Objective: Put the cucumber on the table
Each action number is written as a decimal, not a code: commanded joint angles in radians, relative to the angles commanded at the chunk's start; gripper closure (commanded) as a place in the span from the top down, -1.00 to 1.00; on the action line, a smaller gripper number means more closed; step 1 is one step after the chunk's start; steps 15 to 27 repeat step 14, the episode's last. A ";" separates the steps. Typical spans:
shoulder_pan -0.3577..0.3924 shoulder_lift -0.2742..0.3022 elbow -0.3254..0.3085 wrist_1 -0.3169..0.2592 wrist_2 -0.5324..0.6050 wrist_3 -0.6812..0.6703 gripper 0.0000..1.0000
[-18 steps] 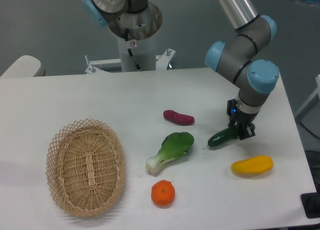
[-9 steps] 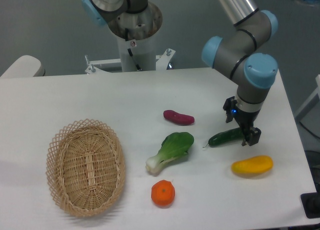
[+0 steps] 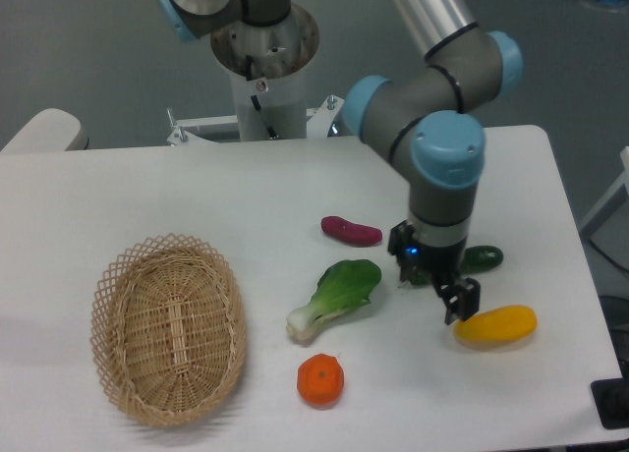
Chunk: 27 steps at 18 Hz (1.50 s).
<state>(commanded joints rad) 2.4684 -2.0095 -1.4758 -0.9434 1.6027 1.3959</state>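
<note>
The dark green cucumber (image 3: 483, 258) lies flat on the white table (image 3: 197, 197), right of centre, and nothing grips it. Its left part is hidden behind my gripper (image 3: 433, 287). The gripper hangs in front of that end with its two dark fingers spread apart and nothing held between them, so it is open. One fingertip (image 3: 462, 302) shows just above the left end of the yellow vegetable (image 3: 496, 325).
A purple vegetable (image 3: 351, 231) lies left of the gripper. A bok choy (image 3: 336, 295) and an orange fruit (image 3: 320, 380) sit toward the front centre. The wicker basket (image 3: 169, 326) stands at the front left. The robot base (image 3: 265, 54) is at the back.
The gripper opened and let go of the cucumber, then moved left and forward off it. The cucumber now rests on the table, in about the same place as before.
</note>
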 joint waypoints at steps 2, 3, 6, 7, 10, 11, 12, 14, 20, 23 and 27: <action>-0.038 0.006 0.012 -0.008 0.032 -0.011 1.00; -0.049 0.017 0.014 -0.017 0.042 -0.024 1.00; -0.052 0.044 0.034 -0.102 0.048 -0.034 1.00; -0.054 0.048 0.047 -0.135 0.046 -0.034 1.00; -0.055 0.063 0.072 -0.198 0.045 -0.034 1.00; -0.055 0.067 0.071 -0.201 0.042 -0.032 1.00; -0.055 0.068 0.071 -0.201 0.042 -0.032 1.00; -0.054 0.068 0.072 -0.201 0.040 -0.032 1.00; -0.054 0.068 0.072 -0.201 0.040 -0.032 1.00; -0.054 0.068 0.072 -0.201 0.040 -0.032 1.00; -0.054 0.068 0.072 -0.201 0.040 -0.032 1.00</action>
